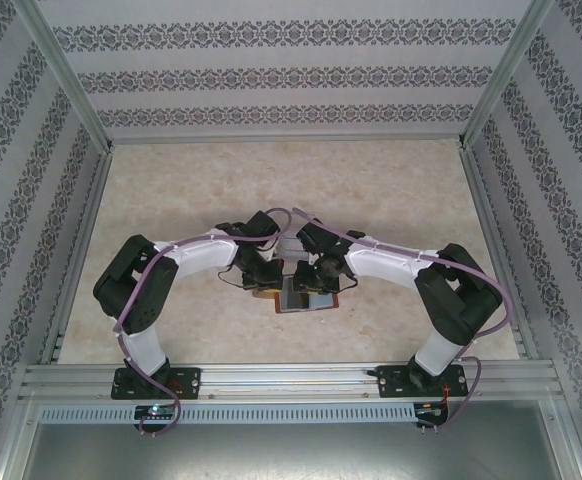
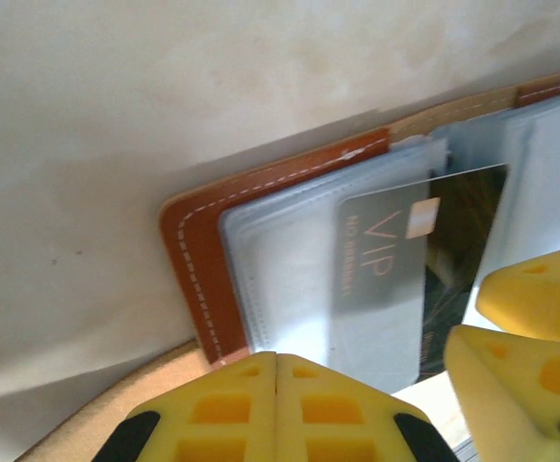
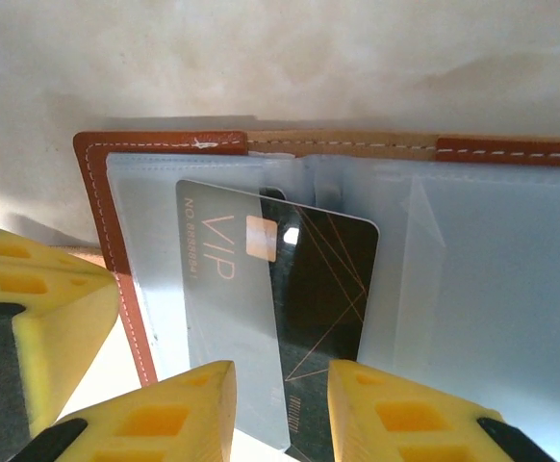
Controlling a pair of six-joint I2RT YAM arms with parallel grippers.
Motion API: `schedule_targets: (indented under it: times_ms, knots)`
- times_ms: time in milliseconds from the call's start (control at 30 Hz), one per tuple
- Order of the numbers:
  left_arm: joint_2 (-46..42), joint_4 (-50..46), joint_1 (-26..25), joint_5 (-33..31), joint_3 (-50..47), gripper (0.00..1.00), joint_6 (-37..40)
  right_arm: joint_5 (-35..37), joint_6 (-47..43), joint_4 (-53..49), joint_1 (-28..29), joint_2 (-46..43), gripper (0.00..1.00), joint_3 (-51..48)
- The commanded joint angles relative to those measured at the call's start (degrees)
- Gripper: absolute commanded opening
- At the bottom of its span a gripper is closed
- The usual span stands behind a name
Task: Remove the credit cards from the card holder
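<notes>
From above, both arms are meeting over the open card holder (image 1: 306,300), which is lying in the middle of the table (image 1: 271,180). The left gripper (image 1: 261,275) is at its left side and the right gripper (image 1: 321,278) is over its middle. In the left wrist view, the left gripper (image 2: 276,404) is sitting fully closed with nothing between its fingers. It is at the holder's left edge beside the brown leather cover, moving over it. A black VIP card (image 2: 386,260) is poking about halfway out of the bluish sleeves (image 2: 290,260). In the right wrist view, the right gripper (image 3: 282,414) is standing partly parted, its fingers flanking the card's exposed near end; whether the pads are touching it I cannot tell. To pull well, the fingers should be closing on the bare card end only, not the sleeve film. They should be drawing straight along the pocket while the left gripper is pressing the holder flat, lest the whole wallet slide along.
</notes>
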Motion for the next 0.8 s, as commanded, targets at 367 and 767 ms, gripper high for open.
schedule_targets:
  times_ms: [367, 767]
  knots:
    - [2.9, 1.9, -3.1, 1.6, 1.4, 0.03, -1.6, 1.0, -1.3, -0.2, -1.7, -0.3, 0.31, -1.5]
    - [4.7, -4.0, -3.3, -2.8, 2.8, 0.02, 1.8, -1.0, -0.9, 3.7, -2.0, 0.5, 0.31, -3.3]
